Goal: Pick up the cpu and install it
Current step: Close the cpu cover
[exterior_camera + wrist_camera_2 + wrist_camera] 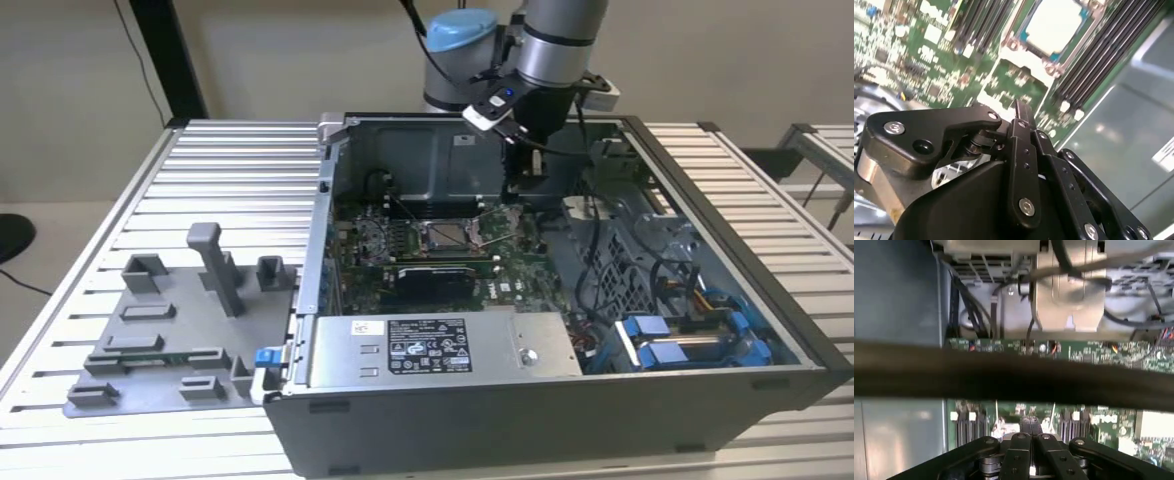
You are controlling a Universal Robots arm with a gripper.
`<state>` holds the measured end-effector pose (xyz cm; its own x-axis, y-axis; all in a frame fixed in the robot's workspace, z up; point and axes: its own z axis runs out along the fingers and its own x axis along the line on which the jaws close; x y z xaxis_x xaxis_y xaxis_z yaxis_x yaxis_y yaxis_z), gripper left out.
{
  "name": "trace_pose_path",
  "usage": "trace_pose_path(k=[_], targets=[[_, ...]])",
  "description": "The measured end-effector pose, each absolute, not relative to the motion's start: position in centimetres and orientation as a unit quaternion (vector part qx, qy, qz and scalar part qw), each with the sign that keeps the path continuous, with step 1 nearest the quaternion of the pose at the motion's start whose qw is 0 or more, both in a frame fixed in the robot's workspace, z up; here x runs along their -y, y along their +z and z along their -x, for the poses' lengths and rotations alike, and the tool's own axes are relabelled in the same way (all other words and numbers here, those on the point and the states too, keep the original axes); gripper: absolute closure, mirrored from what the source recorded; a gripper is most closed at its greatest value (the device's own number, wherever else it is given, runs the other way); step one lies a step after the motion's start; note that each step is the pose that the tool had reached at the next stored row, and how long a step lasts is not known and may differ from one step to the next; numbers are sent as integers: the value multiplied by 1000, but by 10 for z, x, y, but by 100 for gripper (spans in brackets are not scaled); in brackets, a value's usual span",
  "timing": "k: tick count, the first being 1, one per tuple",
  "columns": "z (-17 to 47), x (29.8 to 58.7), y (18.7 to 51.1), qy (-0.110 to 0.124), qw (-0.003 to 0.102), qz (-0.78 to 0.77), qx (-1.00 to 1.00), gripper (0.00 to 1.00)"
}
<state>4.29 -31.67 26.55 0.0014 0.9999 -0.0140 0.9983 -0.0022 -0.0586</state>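
The gripper [1021, 107] is hanging low inside the case [534, 420], its fingers drawn together and, as far as I can tell, gripping nothing. The risk I am judging from here: fingertips this near the board [1019, 85] are liable to scrape parts or snag the cables [974, 310] on any sideways drift — and a knock could be shifting the chip on its pins. The cpu [1056, 22] is lying in the socket [1013, 44], apart from the fingertips — beyond them across the board.

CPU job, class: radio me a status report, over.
Gripper shut, nothing seen in it, above green board. Cpu lying in socket frame. Nothing between them.
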Motion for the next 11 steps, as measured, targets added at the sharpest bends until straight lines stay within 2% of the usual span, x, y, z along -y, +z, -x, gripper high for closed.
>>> trace_pose_path(k=[11], targets=[[-87, 317, 259, 34, 29, 707, 706, 100]])
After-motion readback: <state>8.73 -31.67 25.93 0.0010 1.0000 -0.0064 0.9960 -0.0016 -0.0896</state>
